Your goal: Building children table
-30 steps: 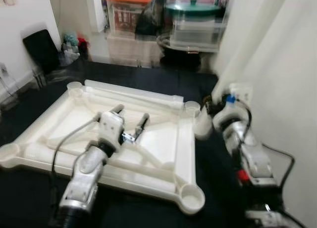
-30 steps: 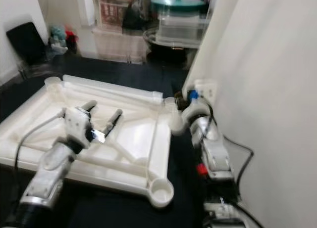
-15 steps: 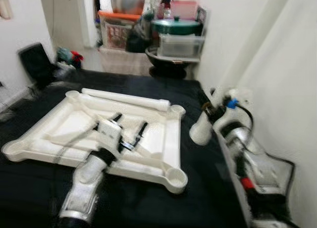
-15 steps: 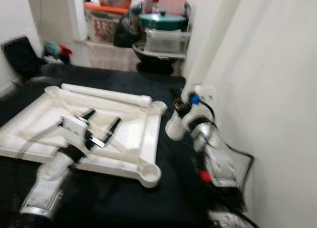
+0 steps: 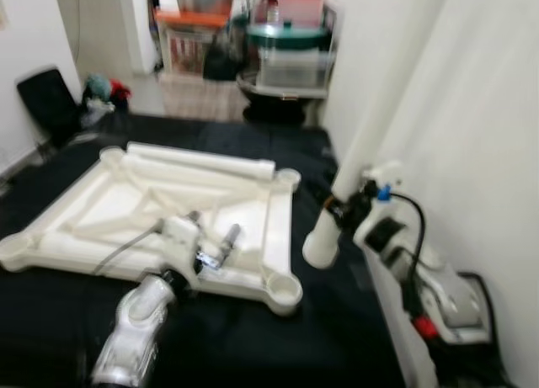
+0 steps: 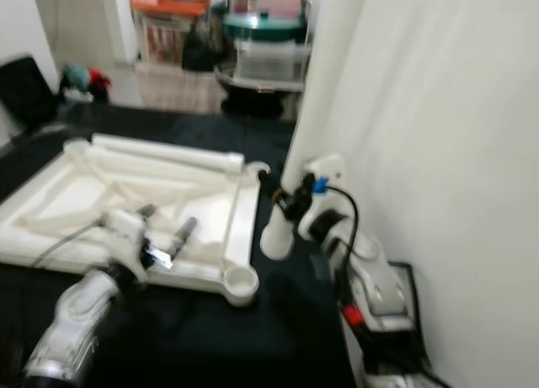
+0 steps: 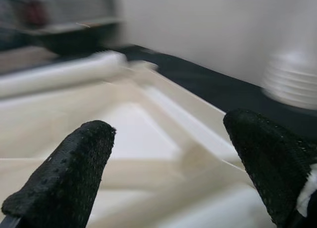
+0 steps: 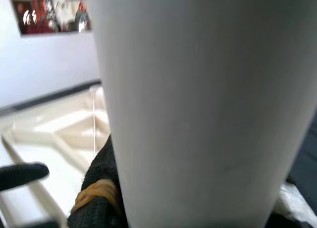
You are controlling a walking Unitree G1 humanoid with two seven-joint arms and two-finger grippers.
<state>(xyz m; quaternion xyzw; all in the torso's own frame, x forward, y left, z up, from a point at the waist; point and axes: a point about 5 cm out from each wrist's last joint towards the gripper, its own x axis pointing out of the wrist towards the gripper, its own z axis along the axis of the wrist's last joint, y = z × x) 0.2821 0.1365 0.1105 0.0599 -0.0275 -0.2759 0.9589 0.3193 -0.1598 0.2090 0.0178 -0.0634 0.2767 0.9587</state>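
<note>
The white table top (image 5: 101, 209) lies upside down on a black mat, with round sockets at its corners. My left gripper (image 5: 210, 228) hovers open over its near right part; in the left wrist view its fingertips (image 7: 69, 173) stand wide apart above the ribs. My right gripper (image 5: 341, 209) is shut on a long white table leg (image 5: 322, 241) held nearly upright just right of the table top's right edge. In the right wrist view that leg (image 8: 198, 114) rests against a black finger (image 8: 101, 188). A second white leg (image 5: 198, 161) lies along the far edge.
Storage boxes and a covered bowl (image 5: 290, 64) are stacked at the back. A black object (image 5: 49, 102) leans by the left wall. A white wall (image 5: 480, 110) rises close on the right. A black cable (image 5: 414, 236) loops from my right arm.
The camera has pulled back and shifted. My left gripper has drawn back toward the table top's near edge. The leg in my right gripper now sits further along the right edge, toward the near corner.
</note>
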